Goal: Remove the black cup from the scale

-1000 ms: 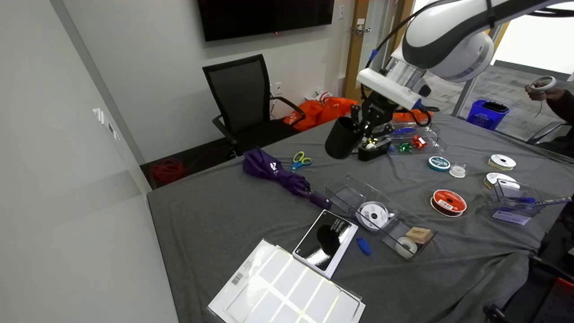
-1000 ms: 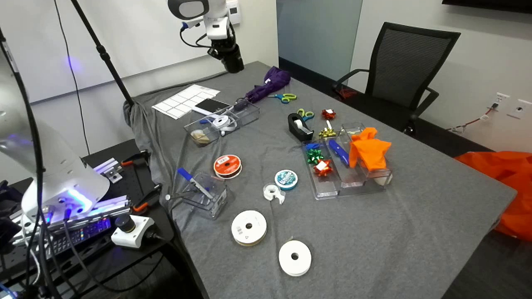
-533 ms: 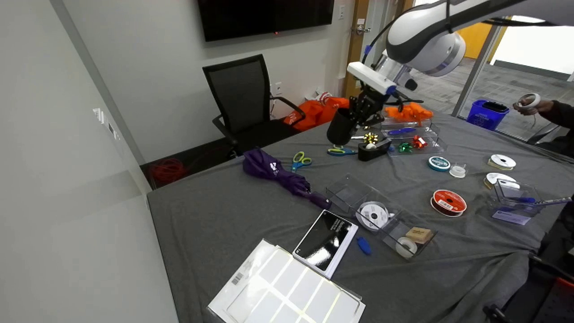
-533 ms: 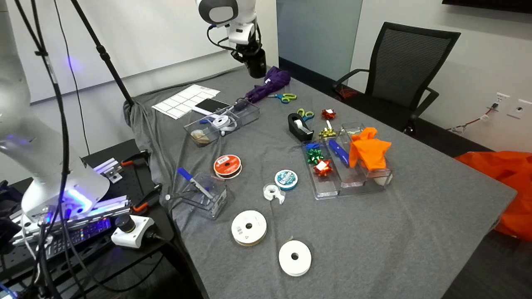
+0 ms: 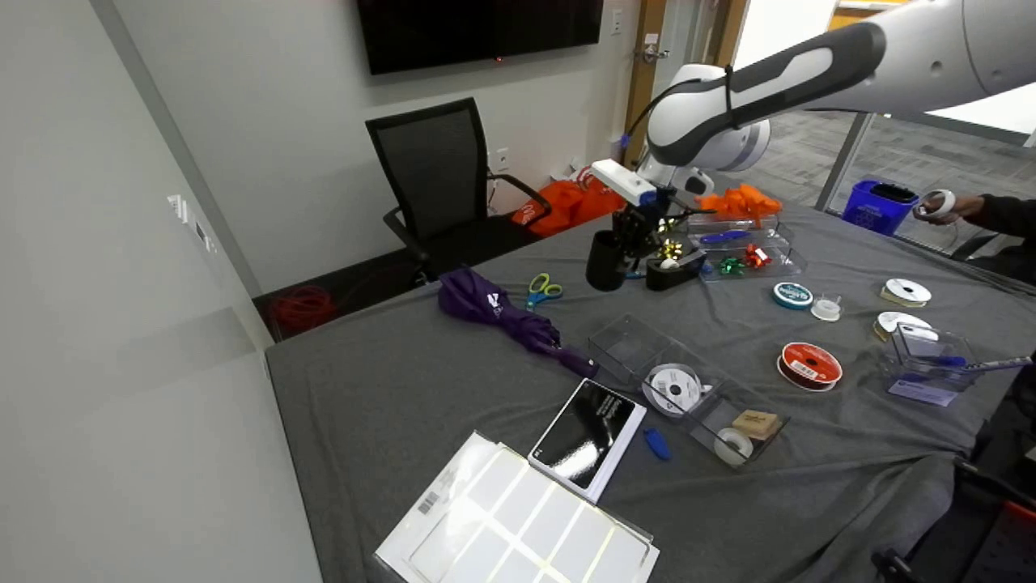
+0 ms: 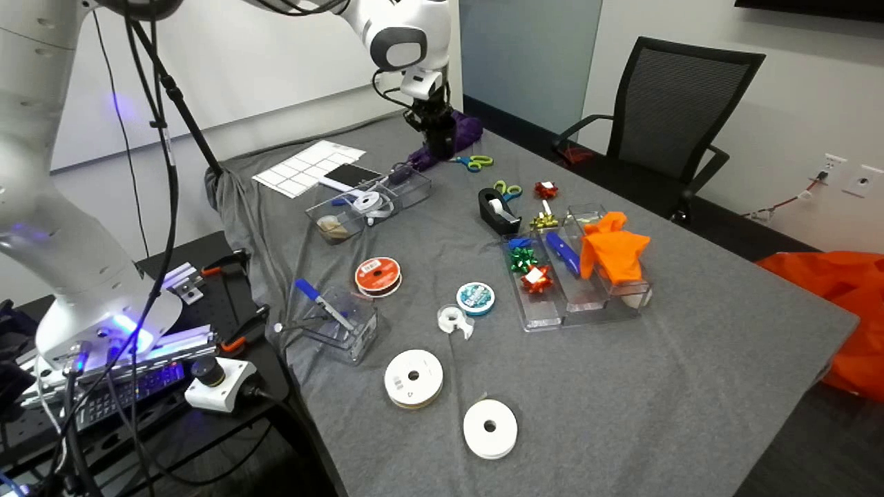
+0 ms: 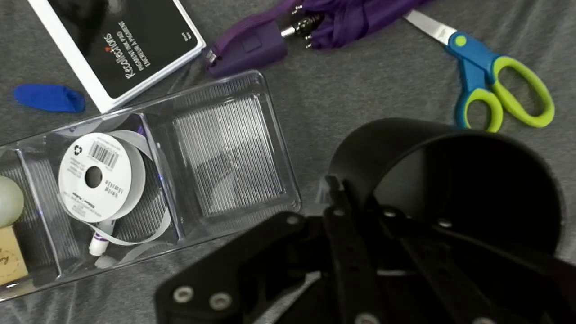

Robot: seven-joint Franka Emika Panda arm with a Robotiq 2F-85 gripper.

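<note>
Black cup (image 5: 605, 261) was held by one wall, clear of the pigment ink pad (image 7: 128, 47)

The gripper (image 7: 353, 195) was closed on the cup's wall at the rim: one finger could be made out against the outside, while the inner one was largely lost in the dark of the mouth. In both exterior views the cup was seen nearly upright over the grey tablecloth (image 5: 388, 380) and was judged to be held above it — by how much could not be told. In the wrist view, green-and-blue scissors (image 7: 479, 58) and a purple umbrella (image 7: 360, 20) were seen beyond it.

The ink pad, a glossy-topped slab well apart from the cup, was taken to be the scale named in the task; on that reading the removal looked done, with a setting-down likely left.

The cup was judged light, stiff and thin-walled, its matte surface unlikely to slip badly; its material could not be told, so a harder squeeze was best avoided. The wall just below the rim was thought a sound hold, though with the weight hung from one side some swing was to be expected. Slow lowering onto its base seemed called for — the fingers parted only once it stood.
</note>
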